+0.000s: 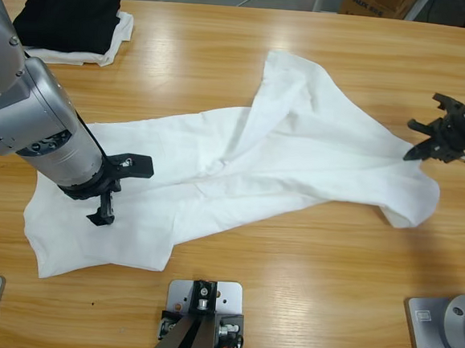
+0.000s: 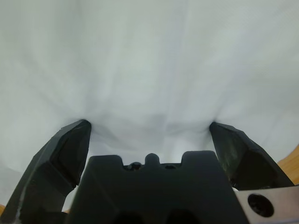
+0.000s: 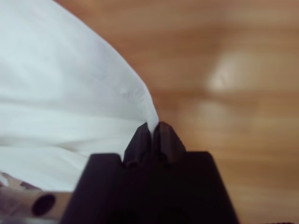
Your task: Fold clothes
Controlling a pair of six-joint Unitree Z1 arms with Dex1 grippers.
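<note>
I see white T-shirt spread crumpled across table, running from 7 o'clock corner up toward 2 o'clock. My left gripper at 8 o'clock, jaws spread wide, tips pressed into shirt fabric. My right gripper at 3 o'clock, jaws closed, pinching shirt edge. Folded black garment on white cloth at 10 o'clock.

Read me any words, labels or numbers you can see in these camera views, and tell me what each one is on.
Cardboard box beyond the table's far edge: dark blue printed lettering, too blurred and cut off to read.
White T-shirt: no lettering visible in any view.
Folded black garment: no text visible.
Nothing else carries readable text.
</note>
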